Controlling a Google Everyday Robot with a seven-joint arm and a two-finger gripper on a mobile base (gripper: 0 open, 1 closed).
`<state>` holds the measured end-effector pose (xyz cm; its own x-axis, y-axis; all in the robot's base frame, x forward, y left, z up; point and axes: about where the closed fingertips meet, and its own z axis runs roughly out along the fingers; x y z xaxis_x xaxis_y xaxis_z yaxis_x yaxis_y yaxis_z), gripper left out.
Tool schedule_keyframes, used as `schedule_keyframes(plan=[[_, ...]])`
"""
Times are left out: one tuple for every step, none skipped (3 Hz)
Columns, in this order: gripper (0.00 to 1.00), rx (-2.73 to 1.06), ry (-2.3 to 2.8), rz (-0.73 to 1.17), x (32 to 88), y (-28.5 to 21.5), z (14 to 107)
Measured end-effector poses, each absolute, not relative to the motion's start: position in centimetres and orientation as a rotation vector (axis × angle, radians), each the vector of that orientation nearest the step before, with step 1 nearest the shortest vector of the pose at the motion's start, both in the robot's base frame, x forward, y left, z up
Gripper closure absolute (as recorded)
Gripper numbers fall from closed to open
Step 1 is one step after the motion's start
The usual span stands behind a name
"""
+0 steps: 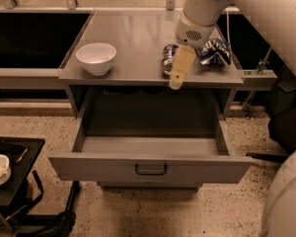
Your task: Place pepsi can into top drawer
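Note:
The pepsi can lies on its side on the grey counter top, right of centre near the front edge. My gripper hangs from the white arm that comes in from the upper right. Its cream fingers point down just in front of and right of the can, partly covering it, over the counter's front edge. The top drawer is pulled out below the counter. Its inside is bare and its dark bar handle sits at the front centre.
A white bowl stands on the counter's left side. A blue-and-white chip bag lies at the right. A low black stand with a white cup is at the lower left on the speckled floor. Dark shelves flank the counter.

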<state>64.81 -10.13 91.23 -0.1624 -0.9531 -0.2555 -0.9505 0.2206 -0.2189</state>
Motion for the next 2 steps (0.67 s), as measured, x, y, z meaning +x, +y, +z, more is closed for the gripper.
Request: schedule_keyframes(plan=[[0.0,-1.769,2.124,0.034,66.0,-10.7,91.4],[0.0,-1.856,2.051,0.192,69.1,-10.5,88.1]])
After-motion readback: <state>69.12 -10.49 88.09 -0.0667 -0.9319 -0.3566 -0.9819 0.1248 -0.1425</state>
